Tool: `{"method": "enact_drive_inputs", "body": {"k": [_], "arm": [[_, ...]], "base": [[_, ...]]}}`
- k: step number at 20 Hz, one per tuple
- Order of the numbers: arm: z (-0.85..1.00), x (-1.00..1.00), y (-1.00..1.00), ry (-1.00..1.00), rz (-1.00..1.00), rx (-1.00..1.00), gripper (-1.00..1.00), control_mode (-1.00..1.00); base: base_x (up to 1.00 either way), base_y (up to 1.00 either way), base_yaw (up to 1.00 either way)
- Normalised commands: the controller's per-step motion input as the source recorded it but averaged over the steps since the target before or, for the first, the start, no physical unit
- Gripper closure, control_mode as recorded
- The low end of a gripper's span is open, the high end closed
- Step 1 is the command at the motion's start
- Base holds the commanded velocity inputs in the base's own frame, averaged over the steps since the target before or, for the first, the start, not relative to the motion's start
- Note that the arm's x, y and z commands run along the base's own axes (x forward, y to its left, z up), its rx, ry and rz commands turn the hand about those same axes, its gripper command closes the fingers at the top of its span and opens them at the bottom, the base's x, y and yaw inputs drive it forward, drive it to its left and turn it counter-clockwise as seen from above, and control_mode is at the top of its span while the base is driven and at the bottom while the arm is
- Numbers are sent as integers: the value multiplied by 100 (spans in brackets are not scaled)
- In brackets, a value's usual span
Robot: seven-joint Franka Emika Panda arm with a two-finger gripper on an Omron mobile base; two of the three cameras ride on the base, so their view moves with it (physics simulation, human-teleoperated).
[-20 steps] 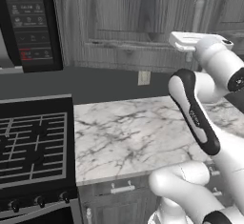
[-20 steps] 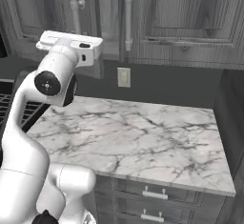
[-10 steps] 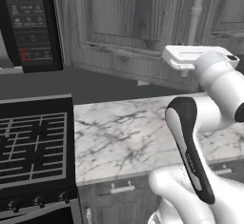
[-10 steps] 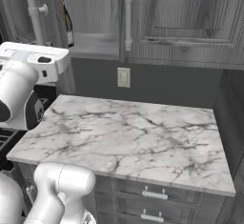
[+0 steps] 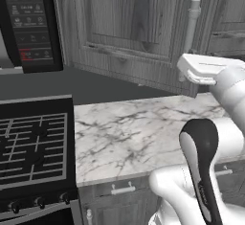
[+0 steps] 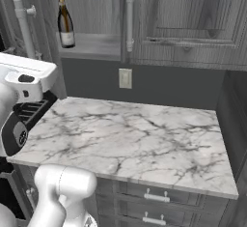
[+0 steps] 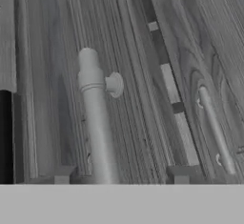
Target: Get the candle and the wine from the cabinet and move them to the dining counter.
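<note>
The cabinet's (image 6: 91,45) left door stands swung open, and the wine (image 6: 65,21), a dark bottle with a gold neck and a pale label, stands upright on its shelf. In the hand view my gripper (image 7: 121,175) is open, its two fingertips (image 7: 62,175) apart on either side of the door's pale tubular handle (image 7: 95,123) without pressing it. My white hand (image 5: 206,68) sits right beside that handle (image 5: 194,28) on the open door (image 5: 129,32). The candle and the dining counter are out of view.
A marble worktop (image 6: 130,134) with drawer fronts lies below the cabinet. A stove (image 5: 33,147) and a black microwave (image 5: 28,23) are to its left. The neighbouring cabinet door is closed, with its handle (image 6: 129,18) and a wall outlet (image 6: 125,78) below.
The left cabinet door has swung open with my hand on its handle, uncovering the wine. My gripper has gone from shut on the handle to open.
</note>
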Motion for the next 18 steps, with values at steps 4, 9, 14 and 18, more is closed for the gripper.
{"method": "enact_drive_inputs", "body": {"k": [4, 9, 14, 18], "arm": [[4, -80, -91, -12, 0, 32, -100, -100], [4, -62, -100, -2, 0, 41, -100, -100], [-29, 10, -87, 6, 8, 49, -100, -100], [-53, 44, -62, 14, 23, 44, -100, -100]], "base": [[0, 0, 0], [0, 0, 0], [0, 0, 0], [0, 0, 0]]}}
